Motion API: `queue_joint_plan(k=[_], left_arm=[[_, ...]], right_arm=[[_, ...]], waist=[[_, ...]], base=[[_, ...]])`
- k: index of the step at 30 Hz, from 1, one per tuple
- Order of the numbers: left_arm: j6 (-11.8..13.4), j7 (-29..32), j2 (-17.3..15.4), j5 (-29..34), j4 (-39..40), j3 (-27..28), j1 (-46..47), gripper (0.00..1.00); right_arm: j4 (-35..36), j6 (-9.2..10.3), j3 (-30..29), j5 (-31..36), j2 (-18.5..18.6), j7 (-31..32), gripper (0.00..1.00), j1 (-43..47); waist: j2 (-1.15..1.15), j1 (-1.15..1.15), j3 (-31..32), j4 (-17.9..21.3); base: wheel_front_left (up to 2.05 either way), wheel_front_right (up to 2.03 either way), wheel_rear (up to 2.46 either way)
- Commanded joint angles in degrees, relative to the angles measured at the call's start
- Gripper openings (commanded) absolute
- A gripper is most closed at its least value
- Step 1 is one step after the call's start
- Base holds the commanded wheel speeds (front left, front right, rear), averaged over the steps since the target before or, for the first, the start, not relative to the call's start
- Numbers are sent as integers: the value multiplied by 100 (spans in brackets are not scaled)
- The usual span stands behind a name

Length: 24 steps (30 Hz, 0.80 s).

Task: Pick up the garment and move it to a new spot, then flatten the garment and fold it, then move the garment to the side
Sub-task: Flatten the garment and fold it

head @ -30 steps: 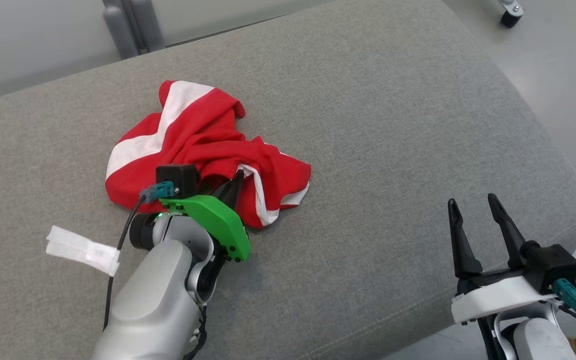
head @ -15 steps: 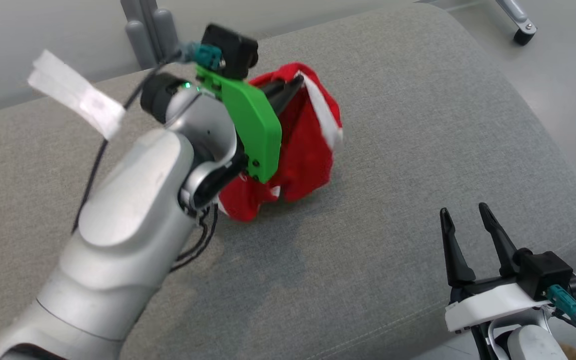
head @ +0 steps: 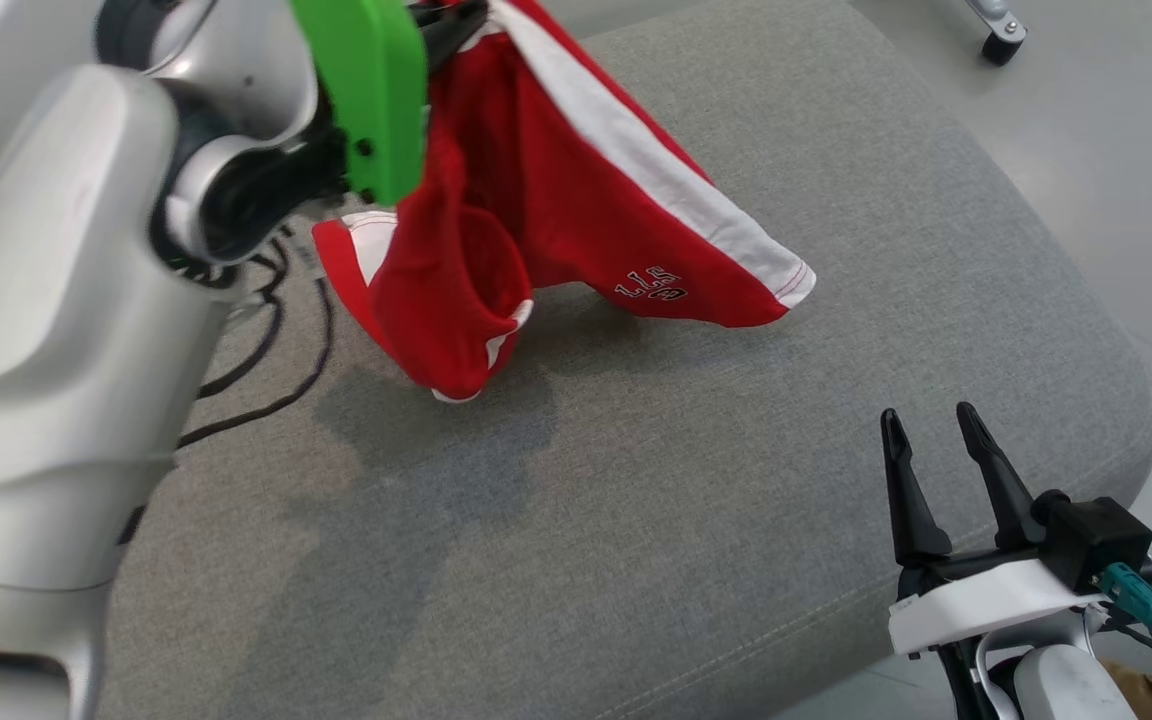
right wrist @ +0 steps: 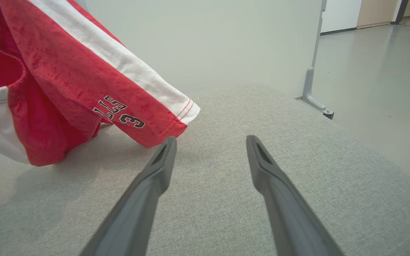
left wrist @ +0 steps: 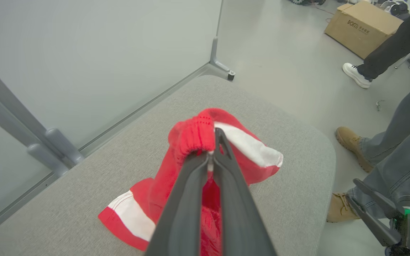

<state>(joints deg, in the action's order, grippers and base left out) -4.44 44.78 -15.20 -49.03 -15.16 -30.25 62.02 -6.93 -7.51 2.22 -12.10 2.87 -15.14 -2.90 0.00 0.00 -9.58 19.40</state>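
**A:** Starting on the left, a pale wall panel is running behind a grey post, and a wide grey cushion is stretching across the middle.

**B:** Further right the bare floor is showing, with a cardboard box sitting on it far back and a person's legs standing just beside the cushion's edge.

**A:** Now the garment, red with white stripes: it's hanging over the cushion, held up at the upper left.

**B:** The left gripper is doing that. Its fingers are pressed together, pinching a bunched ribbed edge at the top, and the cloth is draping down below them.

**A:** One leg with black lettering is trailing out to the right and down toward the cushion. Whether the lowest fold is touching the surface, I can't tell.

**B:** At the lower right, the right gripper is hovering over the cushion's near edge, fingers spread wide, gripping nothing, clear of the hem.
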Motion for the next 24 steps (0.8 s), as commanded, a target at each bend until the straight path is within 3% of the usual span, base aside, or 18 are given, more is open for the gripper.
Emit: queue_joint_plan(k=[1,3,9,13,17,24], left_arm=[[-34,178,-363,-15,73,-11,-358,0],[-58,291,-550,-38,133,-41,-558,0],[-191,844,-1837,-445,1006,-260,-2432,0],[-56,595,-2322,-705,1751,-188,-3751,0],[142,-10,-2282,-593,1999,-201,-4628,0],[135,-1280,-1507,-425,1383,-147,-4896,0]], right_arm=[[1,4,-43,-27,7,-1,100,40],[-10,4,-54,-15,6,-1,100,68],[-64,4,-132,151,6,-1,100,197],[-112,4,-193,298,7,-1,100,235],[-153,4,-194,452,7,-2,100,175],[-209,4,-140,687,9,-2,100,38]], waist=[[0,0,6,-34],[0,0,15,-65],[0,0,64,-413],[0,0,43,-796],[0,0,11,-1235],[0,0,77,-1780]], base=[[0,0,0],[0,0,0],[0,0,0],[0,0,0],[0,0,0],[0,0,0]])
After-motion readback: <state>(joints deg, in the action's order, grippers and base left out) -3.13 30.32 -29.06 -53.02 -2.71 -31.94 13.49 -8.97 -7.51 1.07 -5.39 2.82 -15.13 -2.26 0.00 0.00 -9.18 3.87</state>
